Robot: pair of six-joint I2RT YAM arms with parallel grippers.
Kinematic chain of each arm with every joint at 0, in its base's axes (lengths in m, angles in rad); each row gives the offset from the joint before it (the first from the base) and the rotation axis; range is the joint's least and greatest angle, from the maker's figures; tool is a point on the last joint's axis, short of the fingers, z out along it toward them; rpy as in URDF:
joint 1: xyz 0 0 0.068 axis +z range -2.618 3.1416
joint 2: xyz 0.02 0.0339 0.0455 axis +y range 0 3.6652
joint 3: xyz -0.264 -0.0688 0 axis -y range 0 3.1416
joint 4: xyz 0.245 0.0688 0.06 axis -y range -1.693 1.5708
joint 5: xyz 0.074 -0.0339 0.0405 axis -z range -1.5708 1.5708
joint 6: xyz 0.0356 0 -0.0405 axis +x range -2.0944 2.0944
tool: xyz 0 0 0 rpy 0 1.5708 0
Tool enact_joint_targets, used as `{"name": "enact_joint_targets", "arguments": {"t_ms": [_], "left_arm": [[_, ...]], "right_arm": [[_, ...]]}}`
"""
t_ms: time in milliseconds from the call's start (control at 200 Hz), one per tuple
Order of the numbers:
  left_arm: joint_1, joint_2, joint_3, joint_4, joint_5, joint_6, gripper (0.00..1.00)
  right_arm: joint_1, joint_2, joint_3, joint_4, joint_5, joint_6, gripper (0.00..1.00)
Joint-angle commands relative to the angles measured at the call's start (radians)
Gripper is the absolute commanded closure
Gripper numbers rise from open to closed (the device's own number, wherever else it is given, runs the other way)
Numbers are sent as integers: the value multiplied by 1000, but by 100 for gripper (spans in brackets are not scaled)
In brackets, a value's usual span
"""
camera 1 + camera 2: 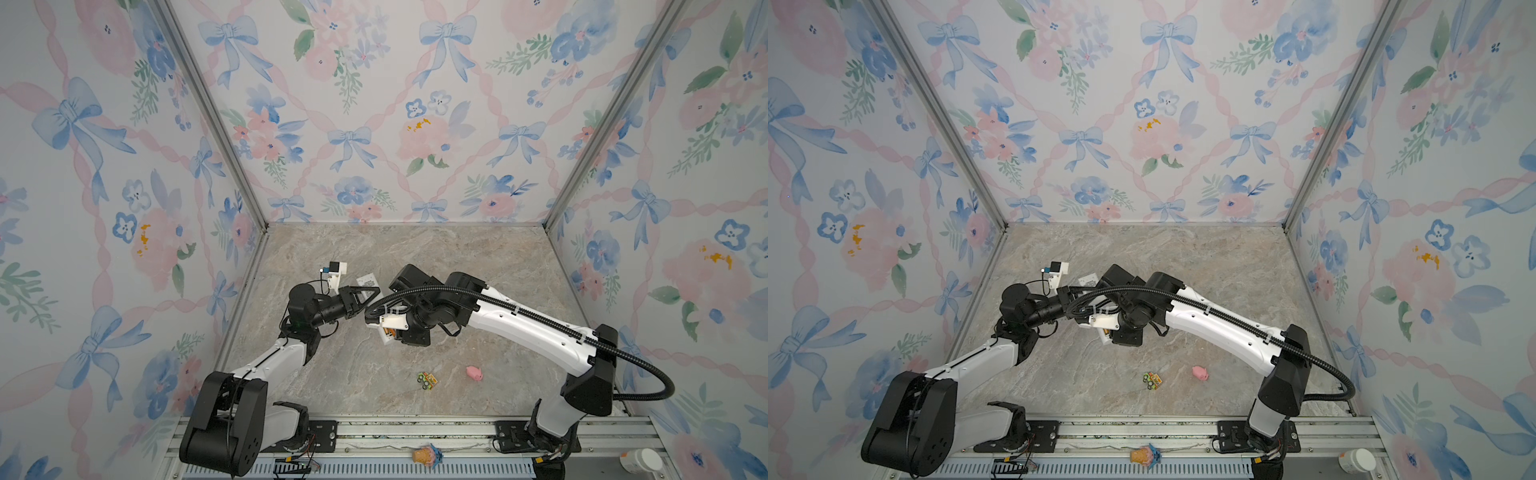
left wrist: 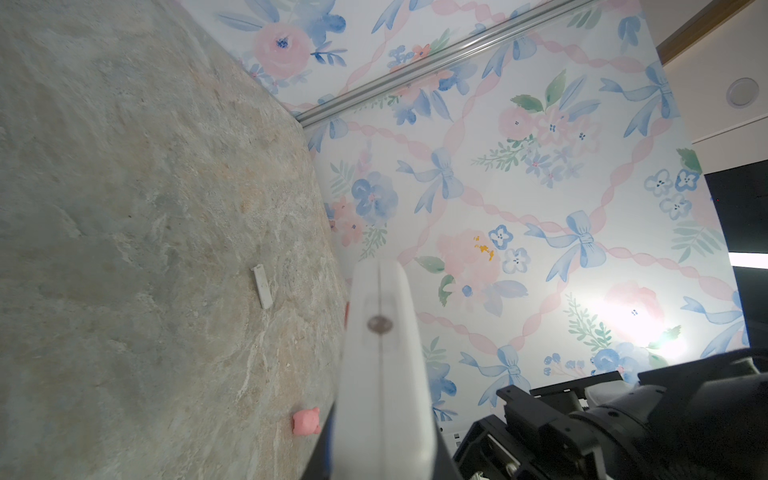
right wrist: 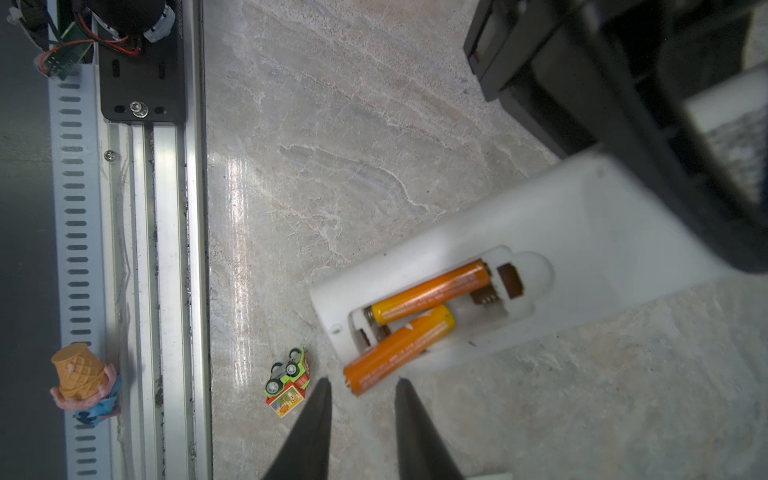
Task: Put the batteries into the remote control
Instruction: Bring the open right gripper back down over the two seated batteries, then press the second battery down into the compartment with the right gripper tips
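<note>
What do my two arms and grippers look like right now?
The left arm and right arm have white shell links and black joint housings. A black corrugated cable conduit runs along the right arm. The left gripper is a black triangular frame; the right gripper has black tapered fingers.

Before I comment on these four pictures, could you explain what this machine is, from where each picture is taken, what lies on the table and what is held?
These are two robot arms at a table. Two pictures look down from above; two come from cameras on the arms' wrists. The left tool is shut on the remote control, its battery compartment open, facing up. An orange battery sits inside; the second battery lies tilted, sticking out. The right tool stands open at that battery's free end. A toy car, a pink pig and a white cover lie loose.
</note>
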Motion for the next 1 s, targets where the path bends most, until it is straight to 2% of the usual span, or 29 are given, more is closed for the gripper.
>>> {"name": "enact_joint_targets", "arguments": {"t_ms": [0, 335, 995], "left_arm": [[7, -17, 21, 30, 20, -10, 100], [9, -24, 18, 29, 21, -10, 100], [6, -45, 5, 28, 23, -14, 100]], "right_arm": [[14, 18, 13, -24, 12, -4, 73], [29, 44, 36, -20, 46, 13, 81], [22, 61, 73, -23, 83, 63, 81]]}}
